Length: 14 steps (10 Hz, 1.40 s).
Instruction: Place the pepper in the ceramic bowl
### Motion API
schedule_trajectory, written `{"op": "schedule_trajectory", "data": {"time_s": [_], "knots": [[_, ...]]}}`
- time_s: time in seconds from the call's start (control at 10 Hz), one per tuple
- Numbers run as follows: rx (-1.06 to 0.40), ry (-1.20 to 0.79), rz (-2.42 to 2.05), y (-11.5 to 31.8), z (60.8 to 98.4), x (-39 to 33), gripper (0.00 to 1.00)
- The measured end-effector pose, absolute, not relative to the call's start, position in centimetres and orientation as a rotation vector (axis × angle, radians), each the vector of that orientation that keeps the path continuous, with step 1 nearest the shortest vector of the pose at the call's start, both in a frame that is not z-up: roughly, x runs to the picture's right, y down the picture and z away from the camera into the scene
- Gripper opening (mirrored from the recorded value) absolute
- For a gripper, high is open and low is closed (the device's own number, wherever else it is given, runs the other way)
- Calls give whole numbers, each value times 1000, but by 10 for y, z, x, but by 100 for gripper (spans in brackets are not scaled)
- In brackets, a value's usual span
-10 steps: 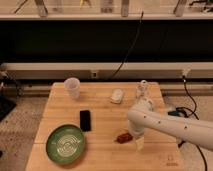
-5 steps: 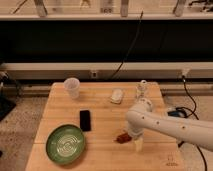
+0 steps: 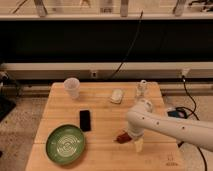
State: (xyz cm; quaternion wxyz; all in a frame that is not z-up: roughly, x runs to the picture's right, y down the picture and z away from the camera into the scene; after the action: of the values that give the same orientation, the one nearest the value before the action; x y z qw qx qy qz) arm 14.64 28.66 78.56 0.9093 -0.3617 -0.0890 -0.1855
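the wide green glazed ceramic bowl (image 3: 65, 144) sits near-left on the wooden table (image 3: 102, 102), with a black rectangular phone (image 3: 85, 120) just beside it; further right, the small dark-red pepper (image 3: 121, 136) is right against my pincer (image 3: 134, 143) (gripped or not, i cannot tell).

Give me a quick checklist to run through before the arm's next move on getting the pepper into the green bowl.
1. Pepper visible on the table, right beside the gripper near the front edge: ok.
2. Firm hold on the pepper: cannot tell, the arm hides the contact.
3. Ceramic bowl upright and empty at the front left: ok.
4. Pepper inside the bowl: not ok, it lies well to the bowl's right.
5. Straight route from pepper to bowl free: probably ok, the black phone lies just behind that line.
6. Cup out of the way: ok, it stands at the far left corner.
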Motion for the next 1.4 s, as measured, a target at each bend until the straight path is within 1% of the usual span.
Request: {"op": "schedule_trajectory", "data": {"time_s": [1.4], "knots": [[-771, -189, -368, 296, 787, 147, 80]]}}
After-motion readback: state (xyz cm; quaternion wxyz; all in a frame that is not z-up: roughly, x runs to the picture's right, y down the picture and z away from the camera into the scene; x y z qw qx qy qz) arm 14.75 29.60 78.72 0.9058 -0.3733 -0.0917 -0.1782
